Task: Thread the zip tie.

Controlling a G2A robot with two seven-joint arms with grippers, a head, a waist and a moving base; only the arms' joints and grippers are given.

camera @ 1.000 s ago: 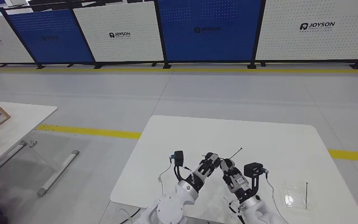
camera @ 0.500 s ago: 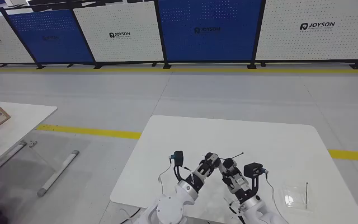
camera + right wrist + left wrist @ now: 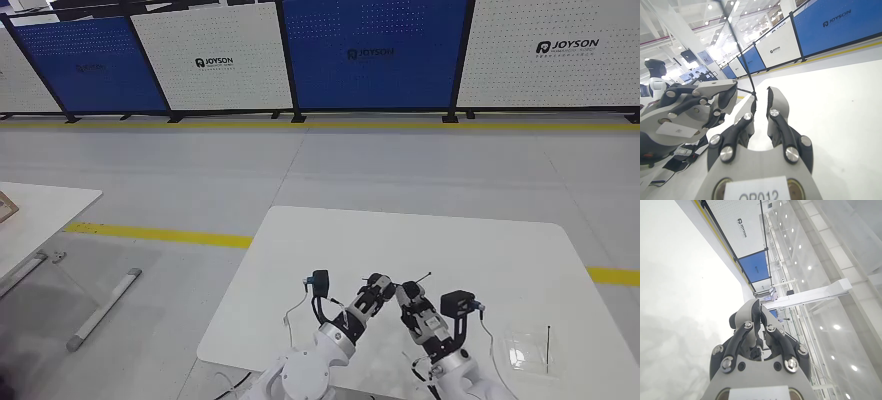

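A thin black zip tie (image 3: 738,45) rises as a long strip from its small head (image 3: 753,93). A short stretch runs sideways from the head into my left gripper (image 3: 735,86), which is shut on it. That gripper's pads (image 3: 757,311) are pressed together over the white table. My right gripper (image 3: 762,97) is open just beside the head, and the strip lies against one fingertip (image 3: 754,105). From above, the left gripper (image 3: 381,287) and right gripper (image 3: 406,293) sit close together over the middle of the table, with the tie (image 3: 420,277) slanting away from them.
A clear plastic tray (image 3: 522,353) sits at the front right of the white table (image 3: 480,240), with another black zip tie (image 3: 548,345) at its edge. Floor with a yellow line and fence panels lie beyond.
The right arm has risen slightly. The tie's free end has sunk a little lower. The left arm has barely moved.
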